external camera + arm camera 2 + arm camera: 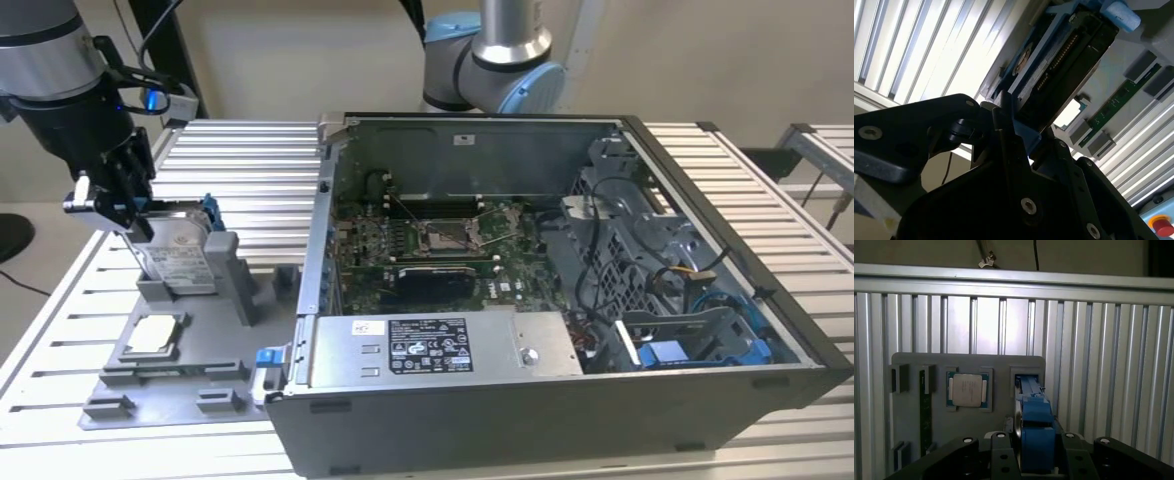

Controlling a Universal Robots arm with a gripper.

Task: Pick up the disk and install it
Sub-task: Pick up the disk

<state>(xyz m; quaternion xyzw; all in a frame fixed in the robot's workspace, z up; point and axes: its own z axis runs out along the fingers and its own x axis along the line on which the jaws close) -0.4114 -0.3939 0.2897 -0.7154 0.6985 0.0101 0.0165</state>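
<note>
The slatted metal table (240, 150) spreads under everything I do, and the open computer case (534, 400) stands on it well apart from my jaws, towards the exterior view's right. Below my jaws lies the grey fixture plate (187, 365), and rising from it, directly under me, is the upright holder with the disk (180, 255) standing on edge in its slot. My gripper (1036, 450) is clamped on the disk's upper end: in both wrist views the blue carrier sits squeezed between my jaws, while the disk's lower part is down in the holder. I judge the disk dense and rigid for its size, heavy enough to swing if I hold it off-centre, and no friend of knocks. Its metal faces look slick, so the plastic carrier frame at one end of the top edge seems the right place to grip, away from the connector on that edge and the circuit side. Smallest, beyond the holder from my jaws, the square chip (968, 390) rests in its own pocket on the plate.
</note>
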